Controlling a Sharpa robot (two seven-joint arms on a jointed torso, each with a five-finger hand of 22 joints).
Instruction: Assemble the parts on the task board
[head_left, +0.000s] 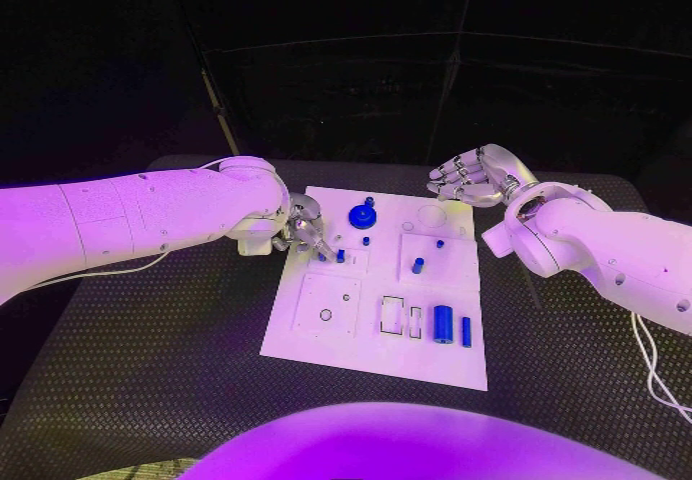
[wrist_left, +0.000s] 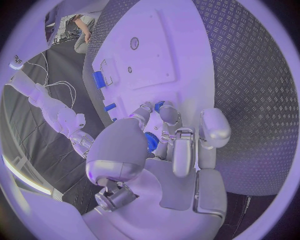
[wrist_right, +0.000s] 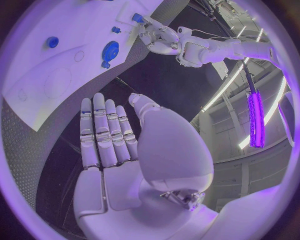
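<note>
The small blue peg (head_left: 340, 256) sits at the tips of my left hand (head_left: 299, 227), over the left edge of the task board (head_left: 325, 345). In the left wrist view my fingertips (wrist_left: 167, 111) close round a blue piece (wrist_left: 159, 105) right at the plate, but I cannot tell whether I pinch it or only touch it.

Just beyond that hand the blue gear (head_left: 364, 215) stands on its post, and a short upright peg (head_left: 418, 265) stands further across the plate; I judge these seated. Nearer my body than the hand, a blue cylinder (head_left: 444, 322) and a thin blue bar (head_left: 466, 331) lie flat beside an empty rectangular slot (head_left: 392, 314), so I judge much is left.

My right hand (head_left: 469, 177) hangs beyond the board's far corner, fingers straight, holding nothing.
</note>
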